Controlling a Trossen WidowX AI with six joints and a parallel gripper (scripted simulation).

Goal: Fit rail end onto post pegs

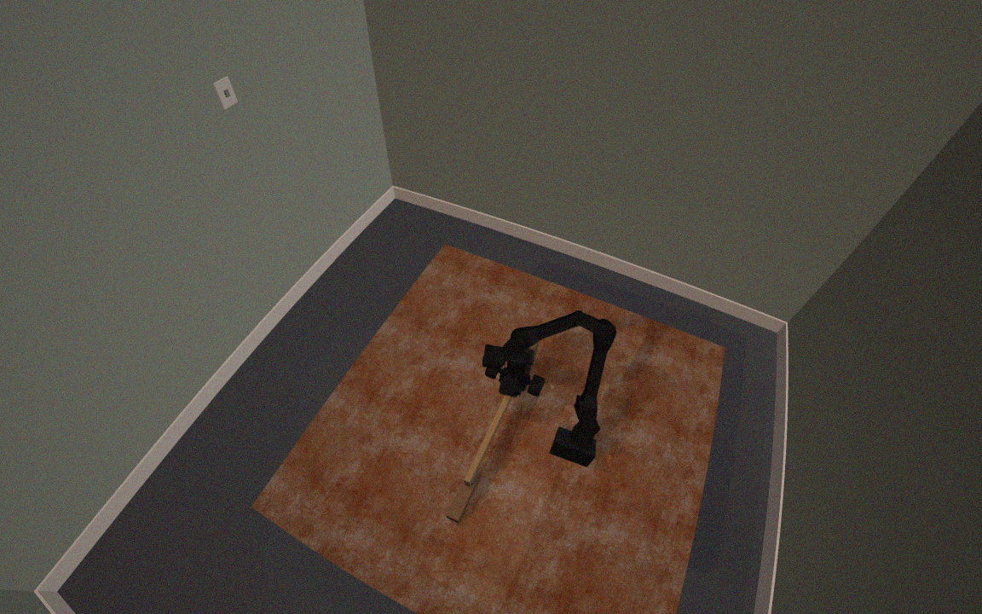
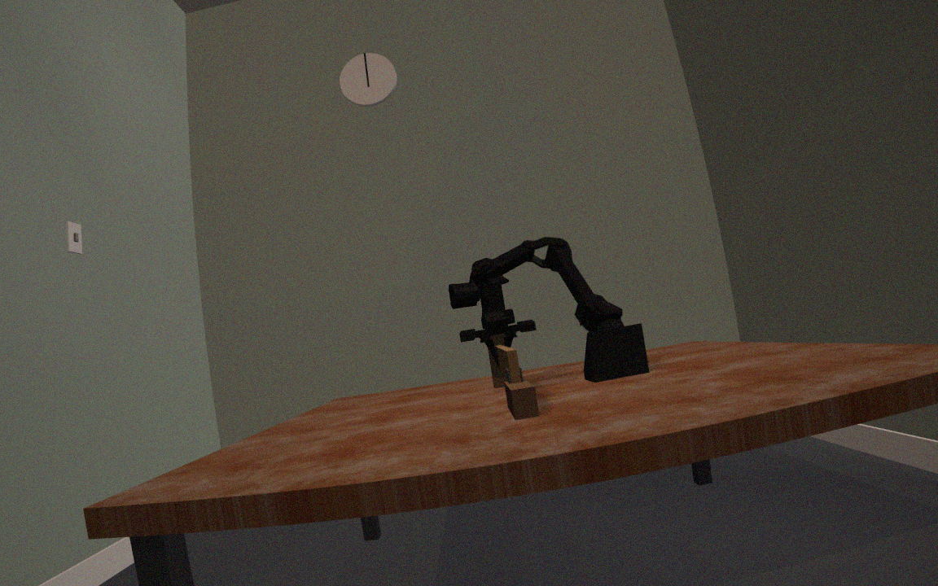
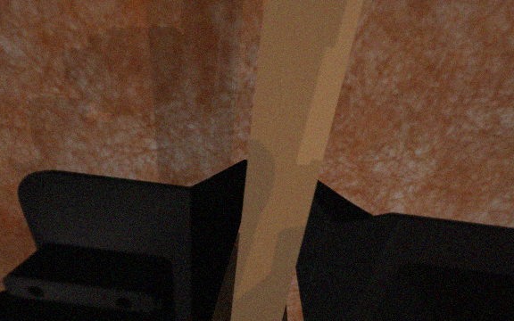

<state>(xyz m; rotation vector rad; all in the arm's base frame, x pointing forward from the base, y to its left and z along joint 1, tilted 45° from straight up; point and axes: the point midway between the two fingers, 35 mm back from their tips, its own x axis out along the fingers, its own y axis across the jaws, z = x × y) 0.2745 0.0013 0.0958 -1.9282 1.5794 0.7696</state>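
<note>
The long pale wooden rail (image 1: 488,441) (image 2: 508,363) (image 3: 284,111) runs across the table from the low footboard block (image 1: 457,506) (image 2: 523,401) toward the arm. Its far end sits at the block. My gripper (image 1: 511,385) (image 2: 497,336) (image 3: 269,171) is shut on the rail near its other end and holds that end raised off the table, so the rail slopes up from the block. In the wrist view the two dark fingers press on the rail from both sides. A darker piece of wood, apparently the post (image 2: 496,373), shows just behind the rail. The pegs and holes are hidden.
The arm's black base (image 1: 574,446) (image 2: 615,353) stands on the wooden table (image 1: 632,534) (image 2: 385,466) to the right of the rail. The table edges are far from the parts.
</note>
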